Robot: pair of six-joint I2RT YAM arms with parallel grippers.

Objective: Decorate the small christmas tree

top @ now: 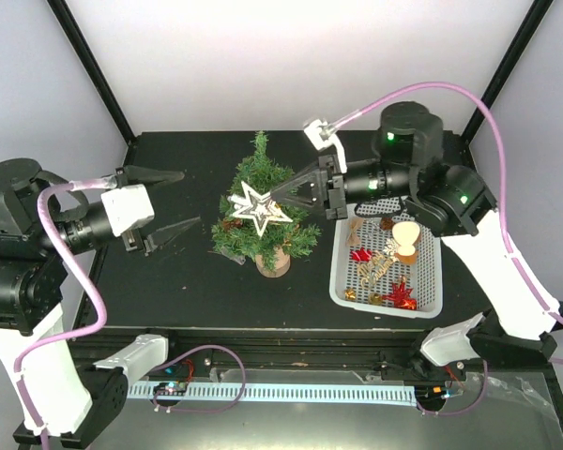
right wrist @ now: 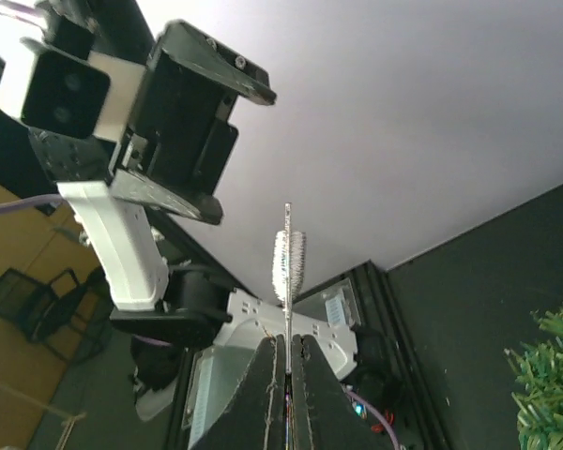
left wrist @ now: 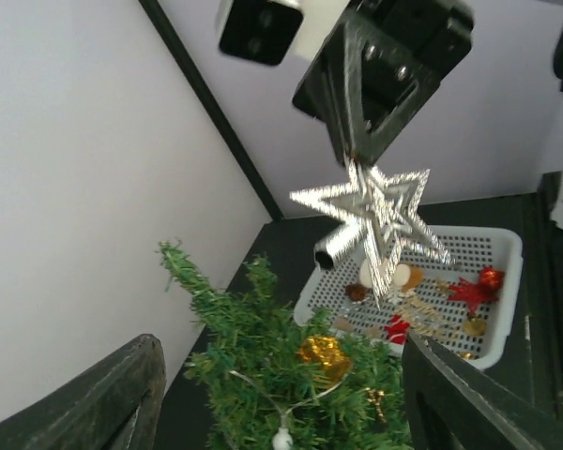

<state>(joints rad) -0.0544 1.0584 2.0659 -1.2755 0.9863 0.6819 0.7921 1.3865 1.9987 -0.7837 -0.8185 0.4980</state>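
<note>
The small christmas tree (top: 263,187) stands mid-table on its wood disc base (top: 273,263), with a gold ornament (left wrist: 324,352) hanging in its branches. My right gripper (top: 281,196) is shut on a silver star (top: 260,209) and holds it over the tree's upper branches. In the right wrist view the star (right wrist: 288,255) shows edge-on, pinched between the fingertips of that gripper (right wrist: 288,341). My left gripper (top: 190,200) is open and empty, left of the tree, and looks at the tree (left wrist: 291,384) and the star (left wrist: 375,221) between its fingers.
A white perforated basket (top: 338,274) at the right of the tree holds several red, gold and wooden ornaments (top: 401,294). Black frame posts (top: 94,70) rise at the table's back corners against white walls.
</note>
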